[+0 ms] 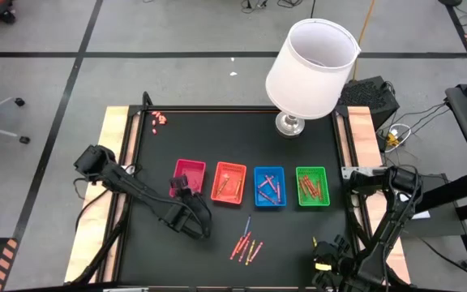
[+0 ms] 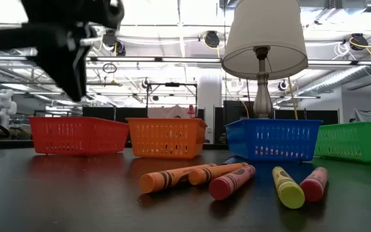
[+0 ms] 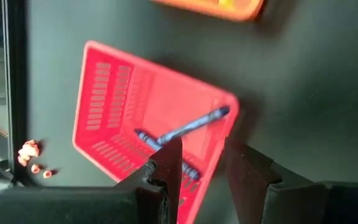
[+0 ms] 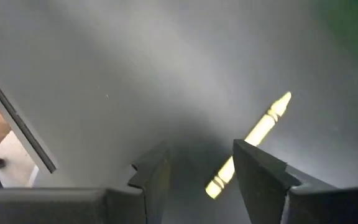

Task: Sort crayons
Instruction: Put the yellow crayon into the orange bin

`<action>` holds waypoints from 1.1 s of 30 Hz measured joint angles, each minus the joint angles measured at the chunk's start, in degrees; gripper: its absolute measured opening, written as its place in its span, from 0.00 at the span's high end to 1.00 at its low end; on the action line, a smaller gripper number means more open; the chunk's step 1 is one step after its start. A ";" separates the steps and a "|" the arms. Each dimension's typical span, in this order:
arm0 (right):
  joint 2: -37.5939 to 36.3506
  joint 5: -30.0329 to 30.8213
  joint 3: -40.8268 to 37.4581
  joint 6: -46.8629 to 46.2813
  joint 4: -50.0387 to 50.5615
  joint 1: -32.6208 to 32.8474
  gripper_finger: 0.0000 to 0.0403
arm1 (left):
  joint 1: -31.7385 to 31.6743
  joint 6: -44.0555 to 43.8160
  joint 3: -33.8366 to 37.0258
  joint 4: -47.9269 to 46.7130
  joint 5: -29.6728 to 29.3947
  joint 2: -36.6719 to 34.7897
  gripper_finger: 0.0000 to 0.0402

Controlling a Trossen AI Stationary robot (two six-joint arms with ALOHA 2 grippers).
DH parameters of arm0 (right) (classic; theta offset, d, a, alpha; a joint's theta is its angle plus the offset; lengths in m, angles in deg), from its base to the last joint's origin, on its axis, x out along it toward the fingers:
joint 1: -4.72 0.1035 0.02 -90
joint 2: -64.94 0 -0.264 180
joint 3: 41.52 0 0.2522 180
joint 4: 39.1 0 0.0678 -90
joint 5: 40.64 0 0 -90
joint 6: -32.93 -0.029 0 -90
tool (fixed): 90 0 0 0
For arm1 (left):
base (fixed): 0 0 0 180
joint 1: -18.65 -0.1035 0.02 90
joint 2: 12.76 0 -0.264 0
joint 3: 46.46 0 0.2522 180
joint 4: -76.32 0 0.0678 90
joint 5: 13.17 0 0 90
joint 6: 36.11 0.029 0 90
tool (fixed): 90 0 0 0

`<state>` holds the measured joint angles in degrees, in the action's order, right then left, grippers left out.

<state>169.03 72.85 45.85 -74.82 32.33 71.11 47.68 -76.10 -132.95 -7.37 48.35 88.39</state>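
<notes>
Four trays stand in a row: red [image 1: 190,170], orange [image 1: 229,182], blue [image 1: 269,186] and green [image 1: 312,186]. My left gripper [image 3: 202,163] hangs open above the red tray's [image 3: 135,106] near edge with nothing between its fingers; it shows dark at the upper left in the low view [image 2: 69,45]. Two blue crayons [image 3: 188,124] lie crossed on that tray's floor. Several loose crayons [image 1: 246,243] lie on the black mat in front of the trays, also seen in the low view [image 2: 230,179]. My right gripper [image 4: 201,163] stands open at the table's near right, over a yellow crayon [image 4: 260,127] lying on the mat.
A lamp with a white shade [image 1: 310,69] stands at the far edge behind the blue tray. Tiny pink bits [image 1: 159,119] lie at the far left corner. Wooden strips [image 1: 104,162] border the mat on the left and right.
</notes>
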 joint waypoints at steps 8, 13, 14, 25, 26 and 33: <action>0.68 -6.78 0.02 -8.37 1.50 0.00 0.61 | 5.29 -4.23 -7.18 2.57 -2.78 0.00 0.72; 2.29 -8.73 0.02 -9.38 3.49 -0.30 0.61 | 11.78 -4.60 -7.93 10.39 -10.29 0.00 0.72; 2.61 -8.68 0.02 -9.61 3.82 -0.45 0.61 | 12.96 -4.60 -7.93 12.13 -11.85 0.00 0.72; 6.73 -9.72 0.04 -5.32 3.63 -3.45 0.61 | 20.73 -4.54 -7.90 26.00 -28.11 0.00 0.72; 6.86 -10.04 0.08 -5.30 3.62 -3.60 0.61 | 20.85 -4.51 -7.65 27.22 -28.83 0.00 0.72; 7.28 -11.06 0.17 -5.52 2.77 -3.87 0.73 | 20.57 -0.73 -5.38 35.13 -30.11 0.00 0.72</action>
<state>176.31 61.79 46.02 -80.34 35.09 67.25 68.25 -76.83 -138.34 27.76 18.24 88.39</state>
